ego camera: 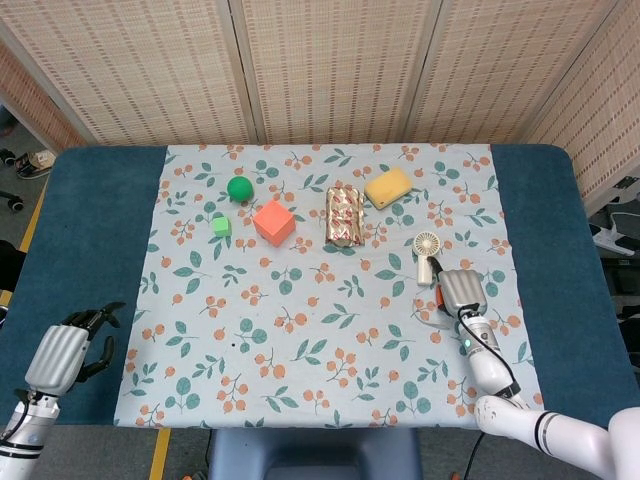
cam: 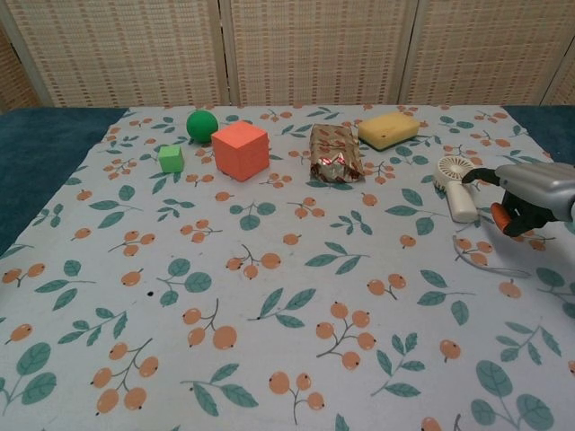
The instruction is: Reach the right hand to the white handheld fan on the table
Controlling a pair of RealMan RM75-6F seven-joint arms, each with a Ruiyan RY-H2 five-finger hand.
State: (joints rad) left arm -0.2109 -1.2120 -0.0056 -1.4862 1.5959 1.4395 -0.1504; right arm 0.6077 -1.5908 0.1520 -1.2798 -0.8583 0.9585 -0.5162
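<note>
The white handheld fan lies flat on the floral cloth at the right, round head away from me, handle towards me. My right hand rests just right of the handle's near end, back upward. In the chest view the right hand shows a dark finger stretched towards the fan and an orange-tipped thumb bent downward, with nothing between them and the dark fingertip at the fan's handle. My left hand hovers far off at the table's front left corner, fingers spread and empty.
A yellow sponge, a gold-wrapped packet, an orange cube, a small green cube and a green ball lie across the far half of the cloth. Woven screens stand behind the table.
</note>
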